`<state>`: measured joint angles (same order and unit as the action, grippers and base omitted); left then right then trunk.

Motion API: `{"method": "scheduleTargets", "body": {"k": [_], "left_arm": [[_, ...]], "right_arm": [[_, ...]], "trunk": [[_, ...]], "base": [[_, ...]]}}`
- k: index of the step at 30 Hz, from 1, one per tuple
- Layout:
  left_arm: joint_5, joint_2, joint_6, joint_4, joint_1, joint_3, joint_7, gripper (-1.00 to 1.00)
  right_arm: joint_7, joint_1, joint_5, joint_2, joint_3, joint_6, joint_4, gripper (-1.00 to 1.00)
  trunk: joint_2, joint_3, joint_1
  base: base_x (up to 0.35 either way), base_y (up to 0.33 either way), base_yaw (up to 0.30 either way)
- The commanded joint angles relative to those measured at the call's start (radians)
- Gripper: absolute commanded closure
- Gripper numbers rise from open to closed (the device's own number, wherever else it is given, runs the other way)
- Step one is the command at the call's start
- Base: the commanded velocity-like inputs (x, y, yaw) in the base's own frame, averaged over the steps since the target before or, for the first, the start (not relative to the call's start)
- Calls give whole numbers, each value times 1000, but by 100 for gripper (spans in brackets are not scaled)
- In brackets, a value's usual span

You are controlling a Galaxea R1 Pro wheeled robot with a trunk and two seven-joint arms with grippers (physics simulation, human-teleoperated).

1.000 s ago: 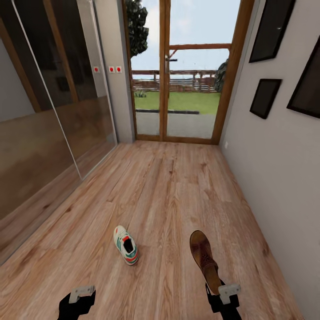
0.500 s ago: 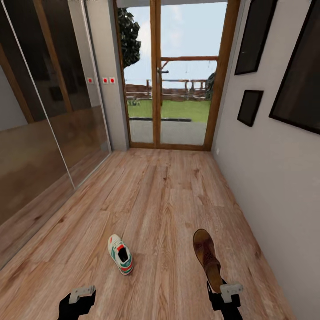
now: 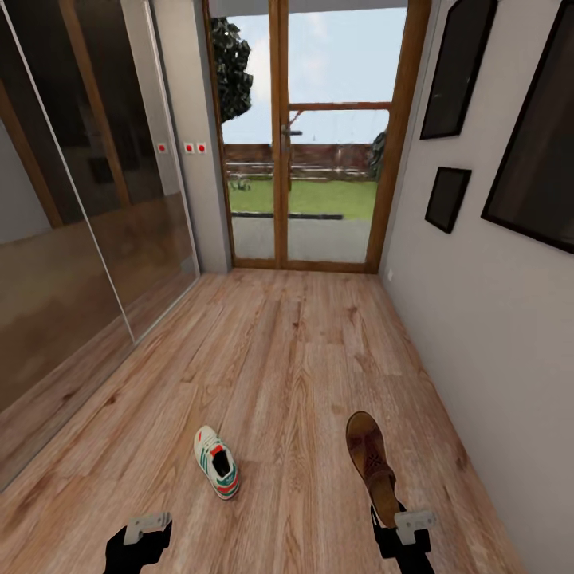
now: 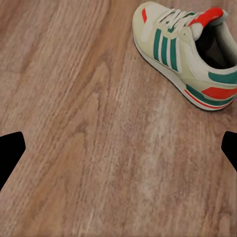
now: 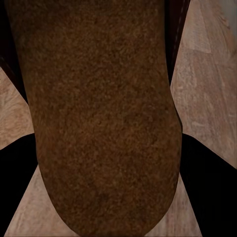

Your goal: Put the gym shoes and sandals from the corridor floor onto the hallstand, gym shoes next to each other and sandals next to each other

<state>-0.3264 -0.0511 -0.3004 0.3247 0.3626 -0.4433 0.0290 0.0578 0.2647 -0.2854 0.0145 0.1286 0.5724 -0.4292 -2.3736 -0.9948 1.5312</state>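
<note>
One gym shoe [image 3: 217, 461], cream with green stripes and red accents, lies on the corridor floor [image 3: 295, 359] ahead of my left gripper [image 3: 142, 532]. In the left wrist view the gym shoe [image 4: 187, 54] sits beyond the open left gripper [image 4: 118, 153], whose fingertips [image 4: 10, 153] stand wide apart with bare planks between them. My right gripper [image 3: 392, 516] is shut on the heel end of a brown sandal [image 3: 369, 458], held above the floor with its toe pointing away. The sandal's footbed [image 5: 98, 113] runs between the dark fingers [image 5: 207, 187]. The hallstand is out of view.
A glazed wooden door [image 3: 307, 159] closes the far end of the corridor. Glass-fronted panels [image 3: 80, 223] line the left side. A grey wall [image 3: 494, 335] with dark framed pictures [image 3: 446, 199] runs close along the right.
The whole view shifted slightly between the earliest frame and now, so the camera moved. The arms keep the same pose and the sandal stays in the right gripper.
</note>
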Motion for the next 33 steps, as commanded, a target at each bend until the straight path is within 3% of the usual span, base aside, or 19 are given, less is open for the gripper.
{"method": "scheduleTargets", "body": {"k": [1,11,33], "left_arm": [[-10,0,-5,-1,1,-8,3,-100],[-7,1,-5,-1,1,-9,2,-100],[-4,0,-5,-1,1,-9,2,-100]], "right_arm": [[5,1,-11,1,5,3,1,100],[5,1,-11,-1,5,3,3,100],[5,1,-11,-1,5,3,3,100]], "trunk": [[0,-1,0],[0,-1,0],[0,-1,0]], "base": [[0,0,0],[57,-5,0],[266,-165,35]]}}
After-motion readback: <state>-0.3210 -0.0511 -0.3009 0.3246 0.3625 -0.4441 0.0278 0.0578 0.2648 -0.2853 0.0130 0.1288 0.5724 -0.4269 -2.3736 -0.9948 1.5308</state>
